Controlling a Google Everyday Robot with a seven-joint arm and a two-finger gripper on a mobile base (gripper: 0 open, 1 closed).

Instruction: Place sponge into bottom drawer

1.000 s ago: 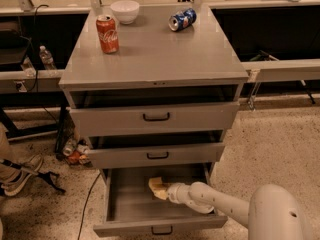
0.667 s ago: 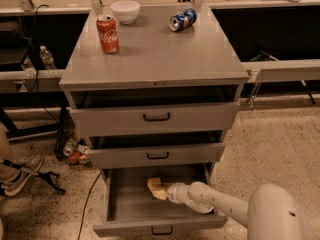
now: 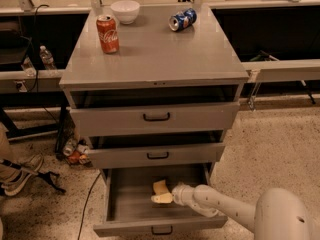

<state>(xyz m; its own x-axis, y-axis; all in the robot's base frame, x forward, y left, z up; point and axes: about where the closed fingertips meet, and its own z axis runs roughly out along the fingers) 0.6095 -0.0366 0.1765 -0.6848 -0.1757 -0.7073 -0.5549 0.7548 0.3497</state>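
The bottom drawer (image 3: 125,204) is pulled out, its black handle (image 3: 161,230) at the front. The pale-yellow sponge (image 3: 160,186) sits on the drawer floor near the middle. My gripper (image 3: 160,194) reaches into the drawer from the right, low over the floor. One cream finger (image 3: 162,199) lies just in front of the sponge with no visible gap between them. The gripper looks open, and the sponge no longer looks pinched. The other finger is hidden behind the sponge.
The two shallower drawers (image 3: 155,116) above are each slightly open and overhang the bottom one. On the cabinet top stand a red cola can (image 3: 107,33), a white bowl (image 3: 125,10) and a tipped blue can (image 3: 182,19). A cable and bottles lie on the floor at left.
The sponge and the gripper tip showed as one pale lump; now the sponge can be told apart from the front finger. The arm has barely moved.
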